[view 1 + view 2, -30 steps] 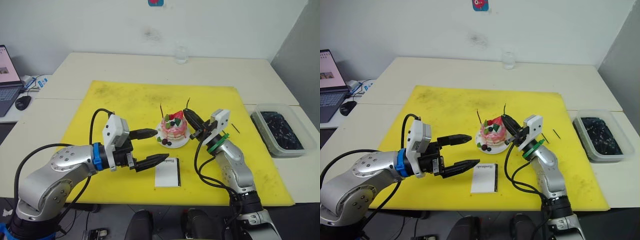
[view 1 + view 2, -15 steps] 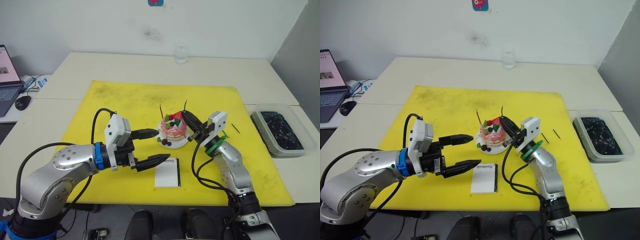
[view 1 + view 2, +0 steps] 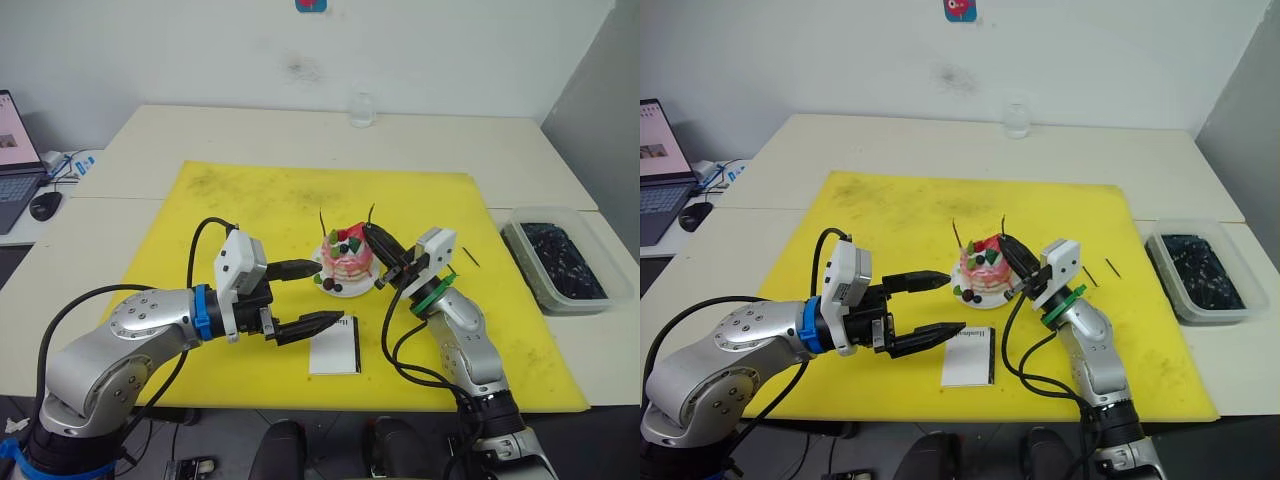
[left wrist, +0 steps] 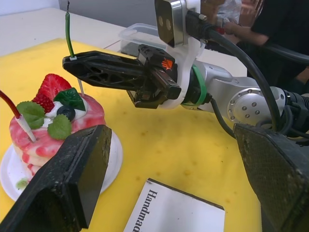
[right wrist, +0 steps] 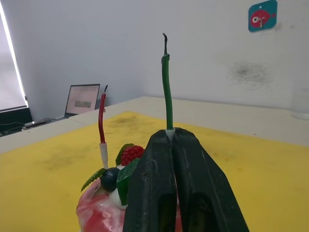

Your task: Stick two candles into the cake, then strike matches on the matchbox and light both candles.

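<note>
1. The right gripper [image 5: 172,140] has its fingers [image 4: 104,72] pressed together on the pale lower end of the green candle [image 5: 166,92]; the candle stands upright above the fingertips, its dark wick at the top; its pale foot reaches down toward the top of the cake [image 3: 347,262], though whether it is seated in the cake cannot be told.
2. The red candle [image 5: 102,121] already stands in the cake on the side toward the robot's left, leaning a little, its pale end sunk into the frosting beside the green leaves and the strawberry.
3. The cake sits on its white plate [image 3: 330,289] near the middle of the yellow mat [image 3: 250,200]; the right gripper reaches over it from the robot's right.
4. The left gripper [image 3: 305,296] hovers with its fingers [image 4: 72,179] spread wide and holding nothing; one fingertip is just beside the plate, the other above the far edge of the matchbox [image 3: 335,350].
5. The matchbox lies flat on the mat, nearer the robot than the cake, its black lettering facing up.
6. Two matches [image 3: 1101,270] lie on the mat to the right of the right gripper, close to each other and apart from the cake.
7. Farther out on the tabletop [image 3: 250,130]: a clear glass [image 3: 362,107] at the far edge; a plastic tub [image 3: 560,260] of dark contents at the right; a laptop [image 3: 15,160] and a mouse [image 3: 45,205] at the left.
</note>
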You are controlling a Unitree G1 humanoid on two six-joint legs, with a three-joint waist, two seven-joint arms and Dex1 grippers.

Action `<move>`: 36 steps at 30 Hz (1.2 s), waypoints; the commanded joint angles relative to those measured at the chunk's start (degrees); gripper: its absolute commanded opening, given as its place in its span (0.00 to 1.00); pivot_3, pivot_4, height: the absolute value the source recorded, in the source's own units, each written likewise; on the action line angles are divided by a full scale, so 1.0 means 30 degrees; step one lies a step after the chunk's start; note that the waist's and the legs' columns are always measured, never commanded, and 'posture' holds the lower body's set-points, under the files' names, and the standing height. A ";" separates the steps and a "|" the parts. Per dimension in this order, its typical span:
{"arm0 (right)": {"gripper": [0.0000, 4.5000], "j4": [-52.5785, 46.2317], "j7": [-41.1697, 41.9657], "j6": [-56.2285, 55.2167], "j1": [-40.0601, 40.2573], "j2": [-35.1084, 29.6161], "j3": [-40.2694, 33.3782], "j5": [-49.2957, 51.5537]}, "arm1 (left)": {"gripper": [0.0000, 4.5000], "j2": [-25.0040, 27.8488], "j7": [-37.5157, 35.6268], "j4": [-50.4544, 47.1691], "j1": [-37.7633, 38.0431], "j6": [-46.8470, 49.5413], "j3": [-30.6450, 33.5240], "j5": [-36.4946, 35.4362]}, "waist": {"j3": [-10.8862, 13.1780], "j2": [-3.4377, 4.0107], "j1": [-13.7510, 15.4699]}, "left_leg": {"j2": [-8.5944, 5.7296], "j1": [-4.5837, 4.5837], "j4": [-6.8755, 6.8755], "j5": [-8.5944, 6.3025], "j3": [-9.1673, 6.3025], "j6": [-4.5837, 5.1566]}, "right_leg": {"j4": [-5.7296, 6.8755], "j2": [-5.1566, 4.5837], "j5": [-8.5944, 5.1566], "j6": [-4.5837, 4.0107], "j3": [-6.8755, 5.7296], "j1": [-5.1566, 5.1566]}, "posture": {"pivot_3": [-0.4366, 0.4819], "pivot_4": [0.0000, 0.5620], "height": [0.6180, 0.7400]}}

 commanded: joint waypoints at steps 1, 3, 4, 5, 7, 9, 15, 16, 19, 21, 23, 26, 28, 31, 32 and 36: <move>0.01 -0.0783 -0.0159 -0.0790 -0.0173 0.0059 0.0006 -0.0209 | 1.00 0.0107 -0.0262 -0.0320 -0.0054 -0.0392 0.0019 0.0111 | 0.0000 0.0000 -0.0001 | 0.0000 -0.0001 0.0000 0.0000 -0.0001 0.0000 | -0.0001 0.0000 0.0000 0.0000 0.0000 0.0000 | 0.48 0.27 1.00; 0.01 -0.0650 -0.0200 -0.0877 -0.0237 0.0051 -0.0028 -0.0264 | 1.00 0.0093 -0.0289 -0.0312 -0.0032 -0.0411 -0.0007 0.0144 | 0.0000 0.0000 -0.0001 | 0.0000 -0.0001 0.0000 0.0000 0.0000 0.0000 | 0.0000 0.0000 0.0000 0.0000 0.0001 0.0000 | 0.48 0.27 1.00; 0.01 -0.0531 -0.0202 -0.0862 -0.0248 0.0047 -0.0042 -0.0248 | 1.00 0.0082 -0.0306 -0.0301 -0.0028 -0.0426 -0.0028 0.0171 | 0.0000 0.0000 0.0000 | -0.0001 -0.0001 0.0000 0.0000 0.0001 0.0000 | -0.0001 0.0000 0.0000 0.0000 0.0001 0.0000 | 0.48 0.27 1.00; 0.01 -0.0451 -0.0199 -0.0847 -0.0248 0.0043 -0.0044 -0.0224 | 1.00 0.0070 -0.0323 -0.0294 -0.0027 -0.0434 -0.0038 0.0195 | 0.0000 0.0000 -0.0001 | -0.0001 -0.0001 0.0000 0.0000 0.0001 0.0000 | -0.0001 0.0000 0.0000 0.0000 0.0002 0.0000 | 0.48 0.27 1.00; 0.01 -0.0138 -0.0263 -0.0898 -0.0250 0.0051 -0.0113 -0.0235 | 1.00 0.0026 -0.0354 -0.0268 -0.0052 -0.0440 -0.0059 0.0239 | 0.0000 0.0000 0.0000 | -0.0001 -0.0001 0.0000 0.0000 0.0000 0.0000 | 0.0000 0.0000 0.0000 0.0000 0.0001 0.0000 | 0.48 0.27 1.00; 0.01 0.0106 -0.0366 -0.0938 -0.0264 0.0095 -0.0177 -0.0236 | 1.00 -0.0011 -0.0385 -0.0263 -0.0062 -0.0432 -0.0055 0.0268 | 0.0000 0.0000 -0.0001 | -0.0001 -0.0001 0.0000 0.0000 0.0000 0.0000 | 0.0000 -0.0001 0.0000 0.0000 0.0001 0.0000 | 0.48 0.27 1.00; 0.01 0.0787 -0.0646 -0.1059 -0.0392 0.0345 -0.0214 -0.0280 | 1.00 -0.0047 -0.0470 -0.0216 -0.0107 -0.0463 -0.0087 0.0334 | 0.0000 0.0001 -0.0001 | 0.0000 0.0000 0.0000 0.0000 0.0000 0.0000 | -0.0001 -0.0002 0.0000 -0.0001 0.0002 0.0000 | 0.48 0.27 1.00; 0.01 0.0846 -0.0638 -0.1095 -0.0371 0.0375 -0.0177 -0.0314 | 1.00 -0.0056 -0.0491 -0.0193 -0.0115 -0.0491 -0.0105 0.0366 | 0.0000 0.0001 -0.0001 | 0.0000 0.0000 0.0000 0.0000 0.0000 0.0000 | -0.0001 -0.0002 -0.0001 -0.0001 0.0002 0.0000 | 0.48 0.27 1.00; 0.01 0.0951 -0.0616 -0.1238 -0.0181 0.0420 -0.0081 -0.0422 | 1.00 -0.0045 -0.0619 -0.0131 0.0005 -0.0632 -0.0113 0.0477 | 0.0000 0.0001 -0.0001 | 0.0000 0.0000 0.0000 0.0000 -0.0002 0.0000 | -0.0001 -0.0002 -0.0001 -0.0001 0.0001 0.0000 | 0.48 0.27 1.00; 0.01 0.0955 -0.0607 -0.1282 -0.0110 0.0441 -0.0085 -0.0434 | 1.00 -0.0016 -0.0695 -0.0121 0.0103 -0.0714 -0.0107 0.0534 | 0.0000 0.0001 -0.0001 | 0.0000 0.0000 0.0000 0.0000 0.0001 0.0001 | 0.0000 -0.0003 0.0000 -0.0001 0.0003 0.0000 | 0.48 0.27 1.00; 0.01 0.0799 -0.0602 -0.1284 0.0066 0.0441 -0.0068 -0.0428 | 1.00 0.0005 -0.0731 -0.0120 0.0186 -0.0789 -0.0113 0.0573 | 0.0000 0.0001 -0.0001 | 0.0000 0.0000 0.0000 0.0000 0.0001 0.0001 | -0.0001 -0.0004 -0.0001 -0.0001 0.0002 0.0000 | 0.48 0.27 1.00; 0.01 0.0163 -0.0664 -0.1138 0.0500 0.0434 0.0000 -0.0361 | 1.00 0.0005 -0.0774 -0.0144 0.0267 -0.0870 -0.0121 0.0625 | 0.0000 0.0001 0.0003 | 0.0000 -0.0002 0.0000 0.0000 0.0000 0.0000 | -0.0001 -0.0005 -0.0001 -0.0001 0.0000 0.0000 | 0.48 0.27 1.00; 0.01 -0.0277 -0.0728 -0.1033 0.0778 0.0436 0.0058 -0.0336 | 1.00 -0.0014 -0.0794 -0.0162 0.0305 -0.0893 -0.0099 0.0660 | 0.0000 0.0001 0.0004 | 0.0000 -0.0002 -0.0002 0.0000 -0.0002 0.0000 | -0.0002 -0.0007 -0.0001 -0.0001 0.0001 0.0001 | 0.48 0.27 1.00; 0.01 -0.0636 -0.0868 -0.0974 0.1197 0.0459 0.0144 -0.0370 | 1.00 -0.0042 -0.0829 -0.0150 0.0318 -0.0906 -0.0092 0.0711 | 0.0000 0.0001 -0.0004 | 0.0001 0.0000 -0.0002 0.0000 0.0005 0.0000 | -0.0002 -0.0008 -0.0001 -0.0001 0.0006 0.0000 | 0.48 0.27 1.00; 0.01 -0.0631 -0.0918 -0.0969 0.1307 0.0464 0.0189 -0.0419 | 1.00 -0.0050 -0.0847 -0.0137 0.0300 -0.0912 -0.0108 0.0734 | 0.0000 0.0001 -0.0001 | 0.0001 0.0000 -0.0001 0.0000 0.0000 0.0000 | -0.0002 -0.0008 -0.0001 -0.0002 0.0001 0.0000 | 0.48 0.27 1.00; 0.01 -0.0233 -0.1065 -0.1176 0.1376 0.0546 0.0287 -0.0633 | 1.00 -0.0110 -0.0843 -0.0062 0.0097 -0.0867 -0.0223 0.0766 | 0.0000 0.0001 -0.0001 | 0.0000 0.0001 -0.0001 0.0000 0.0002 0.0000 | -0.0002 -0.0010 -0.0001 -0.0002 0.0002 0.0000 | 0.48 0.27 1.00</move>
